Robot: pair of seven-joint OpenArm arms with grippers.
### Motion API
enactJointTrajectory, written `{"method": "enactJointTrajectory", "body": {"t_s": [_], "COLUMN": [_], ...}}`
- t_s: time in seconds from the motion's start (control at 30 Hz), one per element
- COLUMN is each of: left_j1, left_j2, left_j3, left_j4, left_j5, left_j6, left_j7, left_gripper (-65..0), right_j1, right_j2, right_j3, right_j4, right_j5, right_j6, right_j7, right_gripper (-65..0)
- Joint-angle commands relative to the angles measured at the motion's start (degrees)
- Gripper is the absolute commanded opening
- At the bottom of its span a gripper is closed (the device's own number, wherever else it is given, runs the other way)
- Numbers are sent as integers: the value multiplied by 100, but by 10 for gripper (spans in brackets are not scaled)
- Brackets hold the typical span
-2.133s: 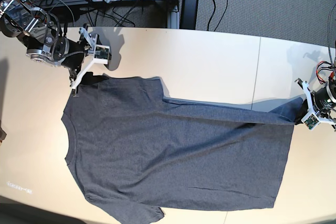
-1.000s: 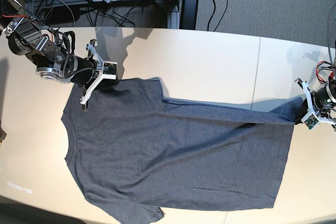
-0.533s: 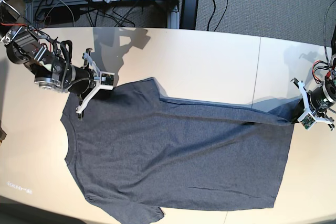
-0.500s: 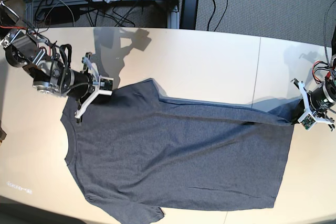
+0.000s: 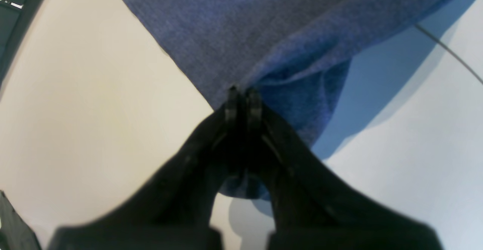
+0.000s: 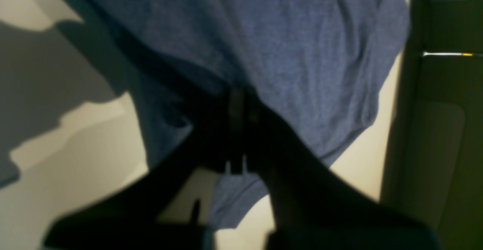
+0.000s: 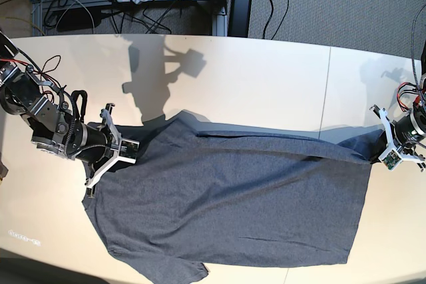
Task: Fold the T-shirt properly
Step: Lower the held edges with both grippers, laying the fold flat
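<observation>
On the pale desk (image 7: 266,78) lies the soft, floppy T-shirt (image 7: 226,204), and the left hand (image 5: 243,93) and right hand (image 6: 237,95) each pinch a far corner tight, good spots for lifting such light cloth.

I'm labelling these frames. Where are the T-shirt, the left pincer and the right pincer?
T-shirt (image 7: 226,197): base view, middle of the flat grey body.
Left pincer (image 5: 243,93): left wrist view, between fingertips shut on the shirt's corner.
Right pincer (image 6: 237,95): right wrist view, between fingertips pinching the cloth.
</observation>
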Motion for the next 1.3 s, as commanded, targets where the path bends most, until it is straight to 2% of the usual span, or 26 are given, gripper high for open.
{"method": "enactJointTrajectory", "body": {"t_s": [0.0,0.2,0.33,0.57,0.77,0.9,1.13,1.27], "left_j1": [-140,-260,-433,-688,-756,-916,-1692,-2070], "left_j2": [-142,-129,-98,-96,-98,-98,-101,-116], "left_j3": [-59,-61,-59,-59,-11,472,1545,2041], "left_j4": [52,22,-229,-428,-428,-428,-428,-428], "left_j5": [-52,-52,-48,42,140,483,1128,1156], "left_j6": [105,114,474,466,387,385,404,404], "left_j7": [-79,-83,-85,-90,-181,-332,-407,-363], "left_gripper": [-650,-650,-650,-650,-650,-650,-650,-650], "right_j1": [168,348,505,789,905,916,916,916], "right_j2": [81,46,-131,-431,-490,-507,-573,-601], "right_j3": [74,74,74,74,72,72,72,74], "right_j4": [-2,-404,-782,-1198,-1217,-1217,-1482,-1617], "right_j5": [7,2,2,2,4,2,0,0], "right_j6": [315,315,313,315,319,319,317,317], "right_j7": [48,205,238,374,374,374,393,396], "right_gripper": [-650,-650,-650,-650,-650,-650,-650,-650]}}
